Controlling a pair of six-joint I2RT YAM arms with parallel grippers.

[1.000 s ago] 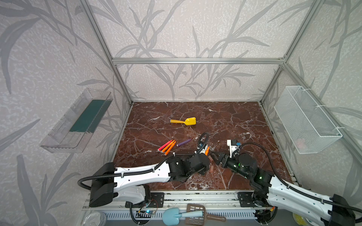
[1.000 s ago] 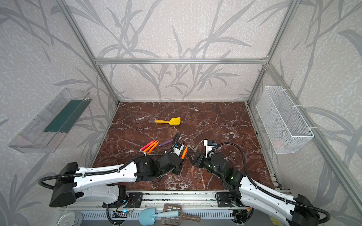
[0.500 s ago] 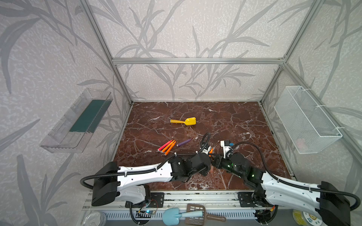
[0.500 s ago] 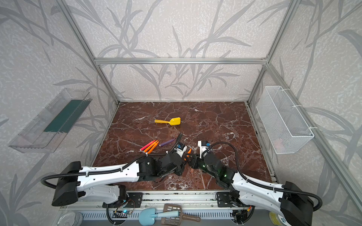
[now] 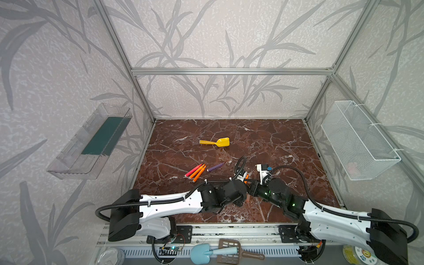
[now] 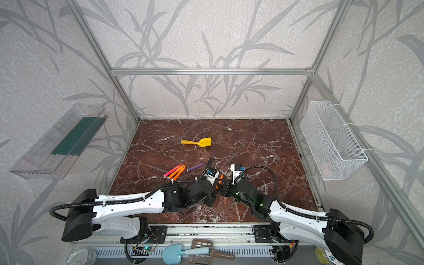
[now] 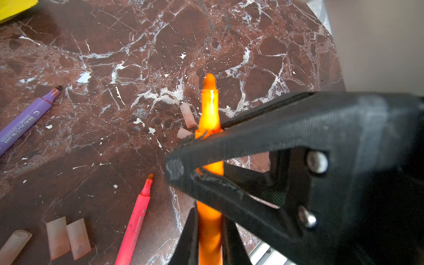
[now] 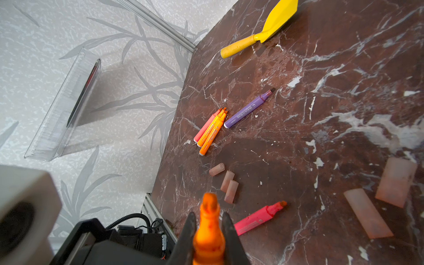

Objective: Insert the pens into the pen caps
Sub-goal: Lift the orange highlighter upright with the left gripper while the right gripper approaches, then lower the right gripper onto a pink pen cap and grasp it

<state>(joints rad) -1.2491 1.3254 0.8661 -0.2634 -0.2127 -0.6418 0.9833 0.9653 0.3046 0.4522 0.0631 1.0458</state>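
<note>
An orange pen (image 7: 209, 110) (image 8: 208, 231) is held off the marble floor, tip uncapped, and shows in both top views (image 5: 246, 178) (image 6: 220, 178). My left gripper (image 7: 210, 220) is shut on its barrel. My right gripper (image 8: 207, 221) is shut on the same pen nearer the tip, its fingers (image 7: 252, 137) crossing the barrel. On the floor lie a purple pen (image 8: 247, 109), a bundle of orange and pink pens (image 8: 211, 128) and a single pink pen (image 8: 259, 218). Three pen caps (image 8: 226, 181) lie together, and two more pen caps (image 8: 367, 213) lie apart from them.
A yellow toy shovel (image 5: 215, 142) lies toward the back of the floor. A wire basket (image 5: 360, 140) hangs on the right wall and a clear tray (image 5: 91, 142) on the left wall. Both arms meet near the front rail (image 5: 229, 227).
My right gripper has moved left to the orange pen and closed on it. The left gripper has kept hold of the pen with little movement.
</note>
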